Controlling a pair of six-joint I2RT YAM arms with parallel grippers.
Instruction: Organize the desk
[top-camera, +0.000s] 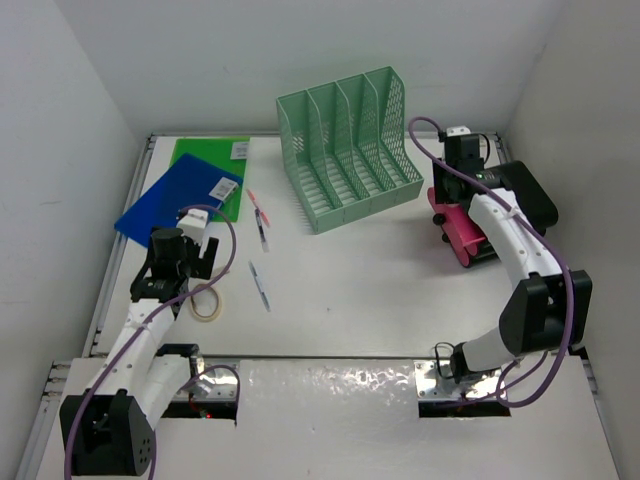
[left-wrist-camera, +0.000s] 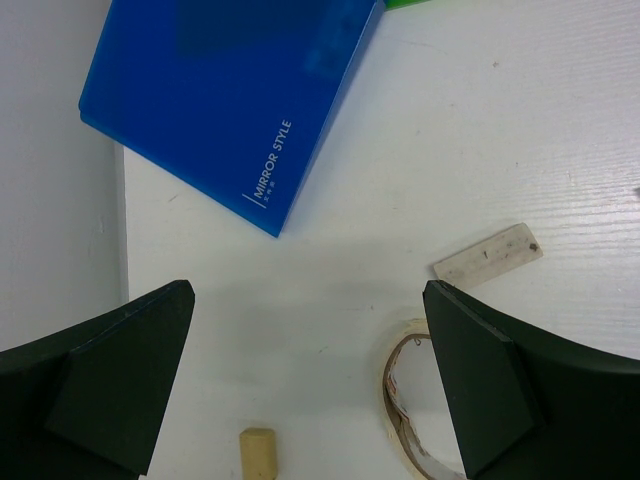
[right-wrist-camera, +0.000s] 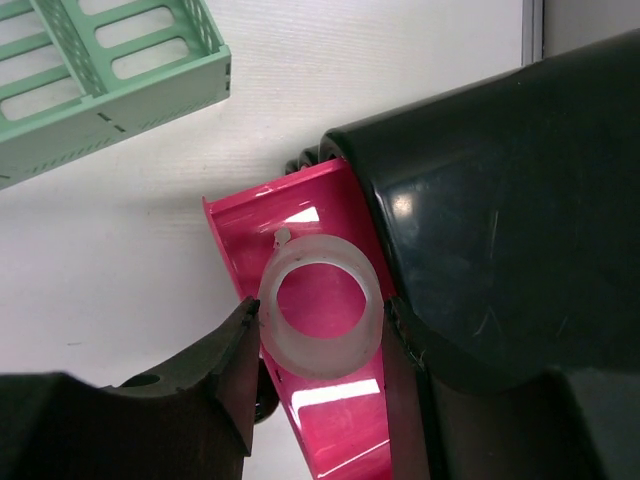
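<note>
The desk (top-camera: 380, 290) is a large white tabletop with metal rails. My right gripper (top-camera: 468, 205) is at the far right, shut on a translucent white tape ring (right-wrist-camera: 318, 335) and holding it just over a pink dispenser (right-wrist-camera: 300, 215), which also shows in the top view (top-camera: 458, 232). My left gripper (top-camera: 195, 262) is open and empty above the desk at the left. In the left wrist view it (left-wrist-camera: 310, 390) straddles bare desk, with a masking tape roll (left-wrist-camera: 400, 400) by its right finger and a blue folder (left-wrist-camera: 230, 90) ahead.
A mint-green mesh file rack (top-camera: 345, 145) stands at the back centre. A green folder (top-camera: 215, 160) lies partly under the blue folder (top-camera: 180, 195). Three pens (top-camera: 262, 225) (top-camera: 260, 285) lie mid-desk. A black device (top-camera: 535, 195) sits beside the pink dispenser. A small cork-coloured piece (left-wrist-camera: 258, 455) and a white strip (left-wrist-camera: 490, 255) lie near the left gripper.
</note>
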